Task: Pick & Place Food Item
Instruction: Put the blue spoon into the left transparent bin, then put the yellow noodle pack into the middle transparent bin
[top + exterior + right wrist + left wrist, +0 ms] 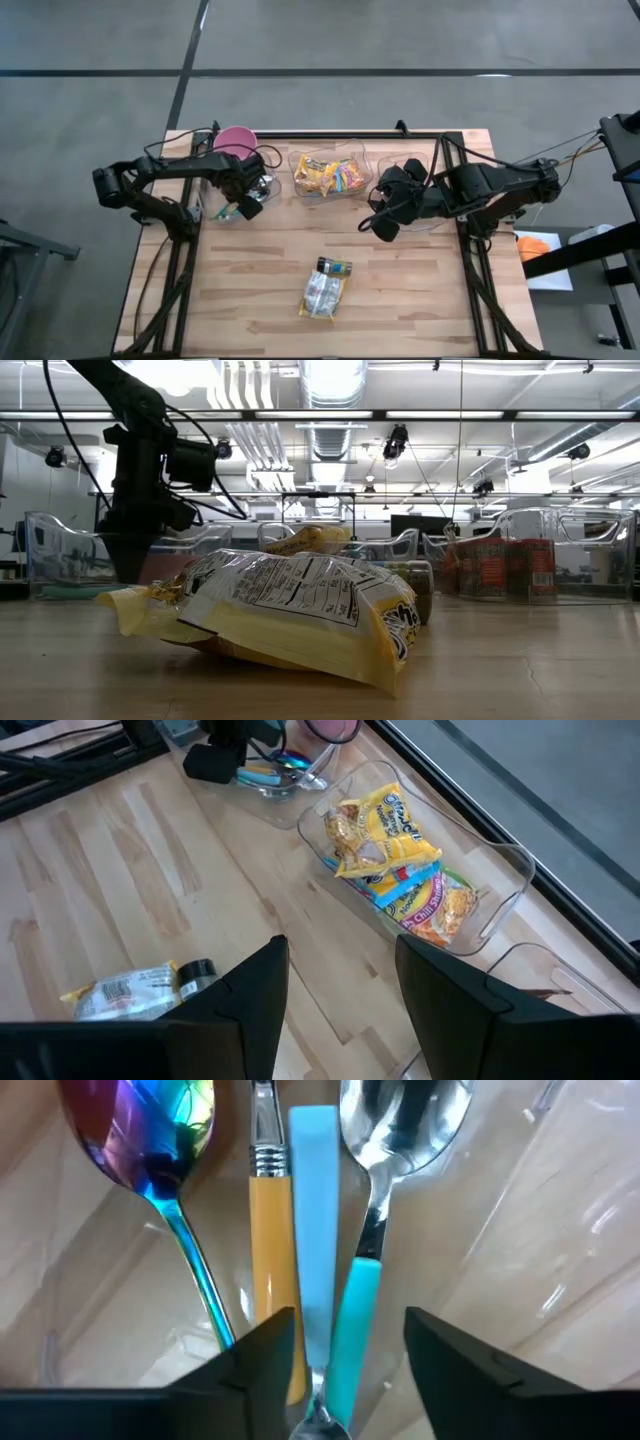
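- Yellow crinkled snack bag lies flat on the pale wood-plank worktop, at the near middle, with a small dark jar touching its far end.
- Right pincer hangs above the worktop, beyond the bag and to its right, well apart from it; its fingers stand parted with nothing between them.
- Left pincer is at the far left, dipped into a clear plastic bin of cutlery, well apart from the bag; its fingers are parted and grip nothing.
- Left wrist view best shows the bin's contents: an iridescent rainbow spoon, a yellow-handled utensil, a flat light-blue handle and a polished steel spoon with a teal handle.
- Low view alone shows the printed nutrition panel on the bag's glossy film.
- Right wrist view shows a second clear bin holding bright wrapped snacks.
- Pink round cup stands at the far left edge.
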{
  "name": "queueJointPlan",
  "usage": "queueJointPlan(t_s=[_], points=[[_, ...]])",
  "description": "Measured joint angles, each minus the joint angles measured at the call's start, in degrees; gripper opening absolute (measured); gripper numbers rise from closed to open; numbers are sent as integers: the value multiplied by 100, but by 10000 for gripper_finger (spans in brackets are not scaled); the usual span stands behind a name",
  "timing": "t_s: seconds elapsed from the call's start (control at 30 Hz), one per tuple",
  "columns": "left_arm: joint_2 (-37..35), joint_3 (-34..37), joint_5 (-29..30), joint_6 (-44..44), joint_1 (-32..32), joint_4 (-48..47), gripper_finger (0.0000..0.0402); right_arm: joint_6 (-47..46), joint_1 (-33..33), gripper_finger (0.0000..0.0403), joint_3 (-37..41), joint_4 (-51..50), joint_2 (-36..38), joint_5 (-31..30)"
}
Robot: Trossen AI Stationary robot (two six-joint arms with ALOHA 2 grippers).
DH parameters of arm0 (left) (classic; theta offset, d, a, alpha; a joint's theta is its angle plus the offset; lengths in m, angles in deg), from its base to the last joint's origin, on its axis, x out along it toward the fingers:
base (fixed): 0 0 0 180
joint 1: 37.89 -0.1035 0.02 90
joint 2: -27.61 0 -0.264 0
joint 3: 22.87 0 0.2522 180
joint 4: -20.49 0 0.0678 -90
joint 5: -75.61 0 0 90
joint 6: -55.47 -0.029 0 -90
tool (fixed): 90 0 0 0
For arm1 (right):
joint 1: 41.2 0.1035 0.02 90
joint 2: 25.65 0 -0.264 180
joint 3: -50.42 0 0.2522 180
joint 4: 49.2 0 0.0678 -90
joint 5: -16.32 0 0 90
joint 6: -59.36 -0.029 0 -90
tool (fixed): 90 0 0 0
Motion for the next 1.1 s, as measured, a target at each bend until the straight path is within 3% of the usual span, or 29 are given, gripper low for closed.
queueJointPlan(t_s=[0.2, 0.47, 0.83, 1.1], points=[[0, -10, -1, 266, 0, -20, 260, 18, 0, 182, -1, -1, 0, 9], [-4, -133, -25, 472, 2, -370, 274, 39, 0, 182, -1, 0, 2, 35], [-143, -1642, 155, 560, 232, -1144, 275, -15, 0, 182, 0, -1, 4, 35], [-146, -2695, 144, 1054, 1418, -1434, 271, -664, 2, 182, 0, -684, 24, 178]])
